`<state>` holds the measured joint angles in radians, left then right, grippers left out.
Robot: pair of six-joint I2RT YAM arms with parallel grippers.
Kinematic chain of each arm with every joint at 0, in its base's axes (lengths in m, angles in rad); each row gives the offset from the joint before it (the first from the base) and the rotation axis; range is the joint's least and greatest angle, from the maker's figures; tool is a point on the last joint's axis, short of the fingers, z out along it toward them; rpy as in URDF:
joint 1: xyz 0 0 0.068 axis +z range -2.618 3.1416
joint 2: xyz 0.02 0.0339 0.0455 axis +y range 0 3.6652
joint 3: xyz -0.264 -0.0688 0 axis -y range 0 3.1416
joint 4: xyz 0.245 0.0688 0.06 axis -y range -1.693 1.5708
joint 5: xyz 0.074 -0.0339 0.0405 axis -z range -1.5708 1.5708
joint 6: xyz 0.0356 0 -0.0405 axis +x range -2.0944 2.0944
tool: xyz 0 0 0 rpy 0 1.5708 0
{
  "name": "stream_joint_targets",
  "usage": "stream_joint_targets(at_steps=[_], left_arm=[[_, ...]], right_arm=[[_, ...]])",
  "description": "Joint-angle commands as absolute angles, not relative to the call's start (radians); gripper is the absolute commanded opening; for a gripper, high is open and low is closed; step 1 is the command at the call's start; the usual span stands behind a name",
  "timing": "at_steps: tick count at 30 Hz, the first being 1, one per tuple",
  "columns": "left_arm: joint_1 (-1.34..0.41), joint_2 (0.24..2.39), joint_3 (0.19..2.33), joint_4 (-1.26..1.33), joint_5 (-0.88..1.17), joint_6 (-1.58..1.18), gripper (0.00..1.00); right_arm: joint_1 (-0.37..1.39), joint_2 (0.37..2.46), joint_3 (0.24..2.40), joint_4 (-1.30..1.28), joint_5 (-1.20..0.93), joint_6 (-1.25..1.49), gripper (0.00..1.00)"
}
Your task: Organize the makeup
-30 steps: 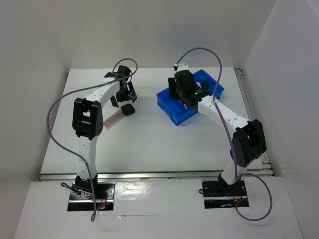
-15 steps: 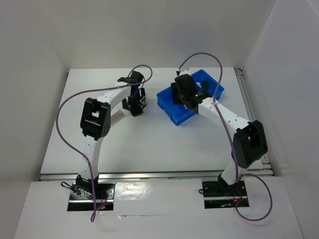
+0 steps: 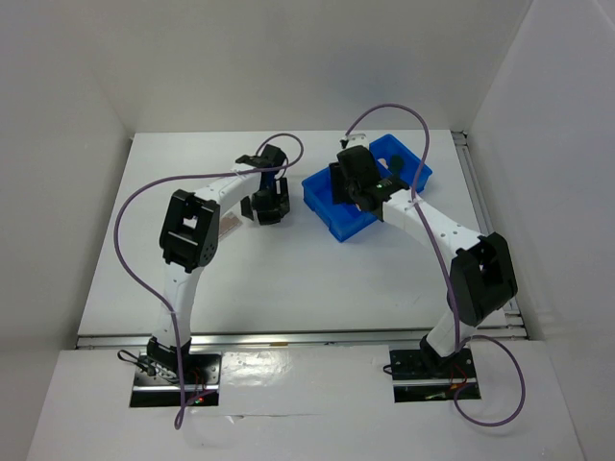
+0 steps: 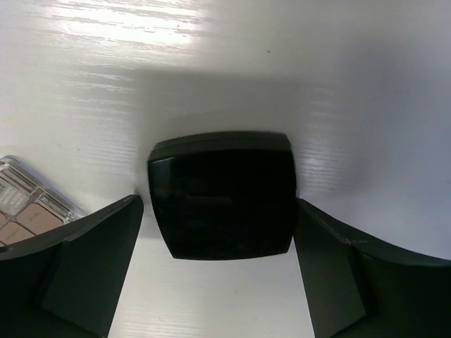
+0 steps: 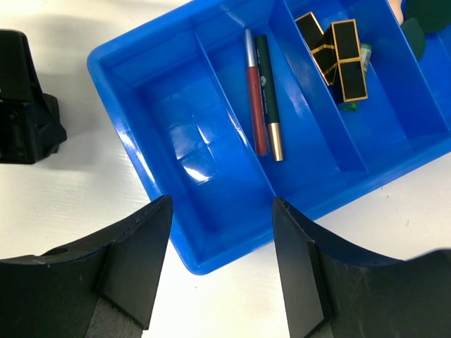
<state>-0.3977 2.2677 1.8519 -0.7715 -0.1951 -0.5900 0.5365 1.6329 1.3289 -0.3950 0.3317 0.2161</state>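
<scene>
Tray [image 5: 211, 248] sits right under the right tool [image 5: 220, 211], which is spread and holding nothing. Two pencils [image 5: 266, 84] are in one slot, lipsticks [image 5: 345, 60] in the next. Left tool [image 4: 216, 204] is wide, with the compact [image 4: 222, 169] loose between its fingers [image 4: 91, 260] on the worktop [image 4: 317, 70].

— Far side?
— Plain white far wall [image 3: 307, 58]. Same for the left wall [image 3: 48, 192] and right wall [image 3: 562, 144].
— And down below?
— White table [image 3: 288, 279], flat and a bit shiny. Silver rail [image 3: 288, 339] along the near edge. Bright patch of light [image 4: 120, 28] on the tabletop.
</scene>
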Motion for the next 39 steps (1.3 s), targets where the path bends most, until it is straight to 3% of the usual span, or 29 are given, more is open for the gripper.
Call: stream_joint_targets(at_steps=[1, 7, 10, 19, 23, 31, 39], left_arm=[[-0.393, 2.269, 1.825, -0.749, -0.16, -0.637, 1.0], [-0.393, 2.321, 1.894, -0.749, -0.16, -0.672, 1.0], [-0.393, 2.33, 1.913, -0.758, -0.16, -0.672, 0.94], [-0.393, 2.169, 1.804, -0.706, -0.172, -0.627, 0.5], [-0.393, 2.08, 1.804, -0.716, -0.193, -0.589, 0.42], [-0.414, 1.899, 1.795, -0.703, -0.138, -0.493, 0.4], [-0.532, 1.93, 1.917, -0.693, -0.091, -0.437, 0.4]], right_arm=[[0.545, 1.575, 1.318, -0.399, 0.351, 0.221, 0.66], [0.545, 1.585, 1.318, -0.408, 0.342, 0.221, 0.66], [0.545, 1.565, 1.308, -0.408, 0.342, 0.221, 0.66], [0.545, 1.546, 1.342, -0.442, 0.342, 0.239, 0.66], [0.545, 1.536, 1.371, -0.451, 0.331, 0.25, 0.66], [0.511, 1.525, 1.4, -0.488, 0.351, 0.308, 0.66], [0.368, 1.413, 1.35, -0.529, 0.339, 0.455, 0.66]])
